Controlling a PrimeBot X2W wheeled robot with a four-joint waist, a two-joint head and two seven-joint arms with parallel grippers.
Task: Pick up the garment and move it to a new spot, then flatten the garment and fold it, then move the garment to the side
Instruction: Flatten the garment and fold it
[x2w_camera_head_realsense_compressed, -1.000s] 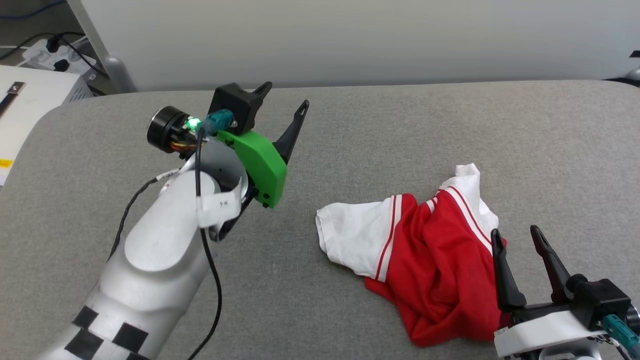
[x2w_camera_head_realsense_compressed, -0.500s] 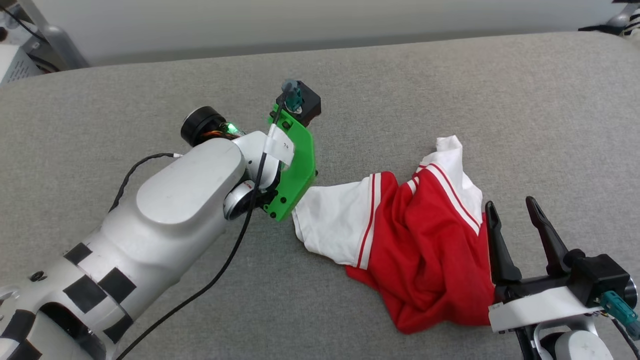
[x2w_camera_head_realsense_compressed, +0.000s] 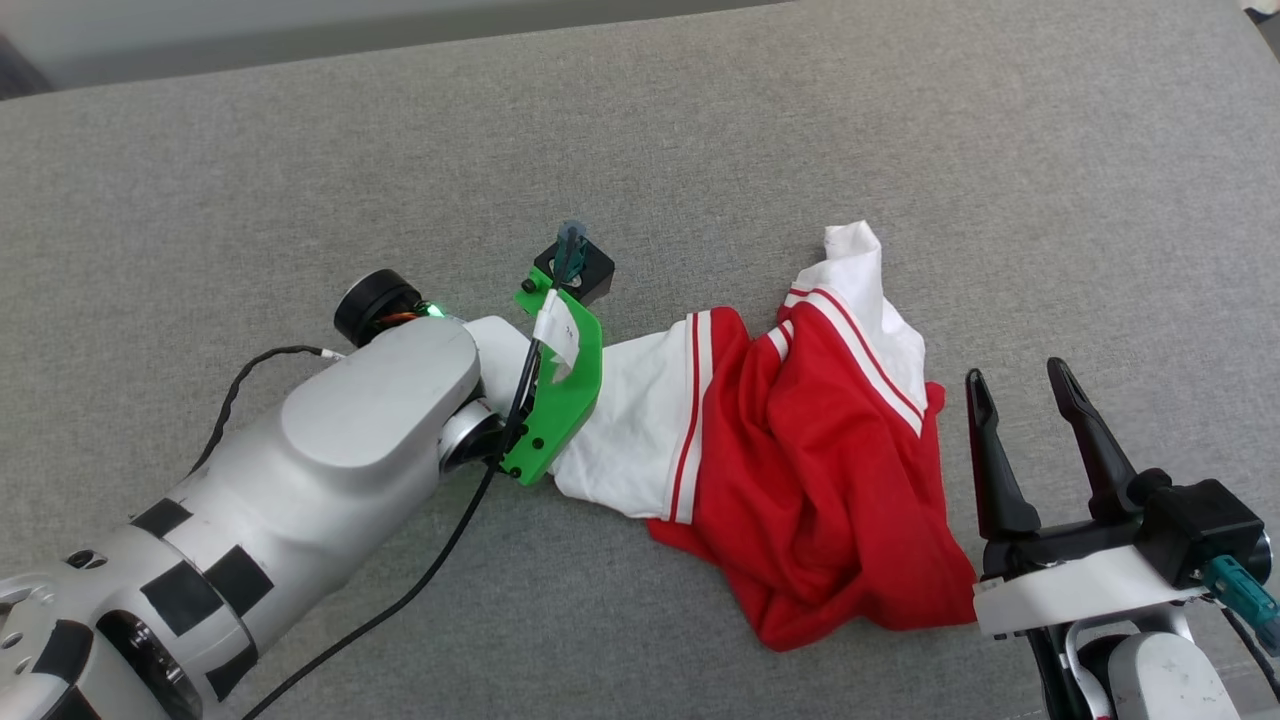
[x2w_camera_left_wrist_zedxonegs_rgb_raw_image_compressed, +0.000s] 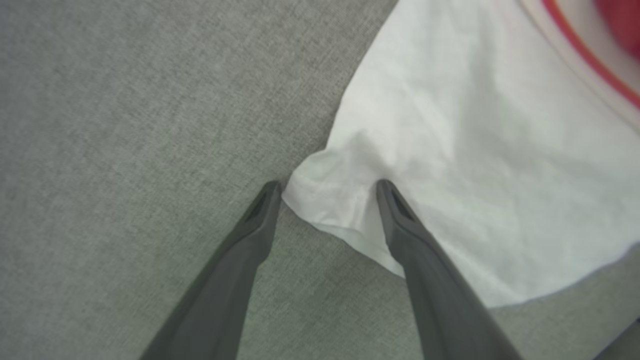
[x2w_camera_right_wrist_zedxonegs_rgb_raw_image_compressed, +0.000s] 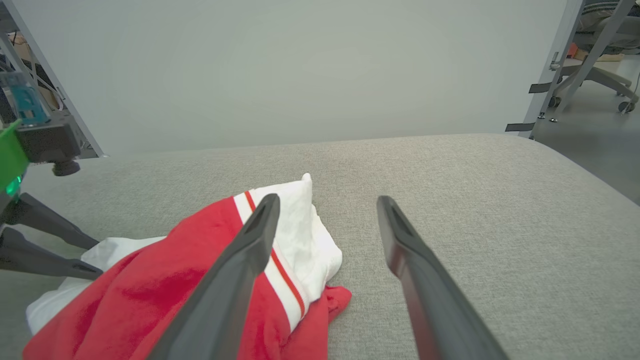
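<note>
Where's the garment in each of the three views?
Head view: garment at centre-right, crumpled on the grey pad.
Left wrist view: garment at upper right, sleeve end showing.
Right wrist view: garment at lower left.
Shared landmark: left pincer, jaws apart at the white sleeve's edge.

Soft matt cloth garment in red and white, creased and rumpled, on a bench covered in grey woven fabric that is matt with a fine, rough grain. The left gripper and right gripper have smooth, matt, dark plastic fingers. A green plastic bracket is smooth with a slight sheen; the left arm has a pale, smooth, satin shell
</note>
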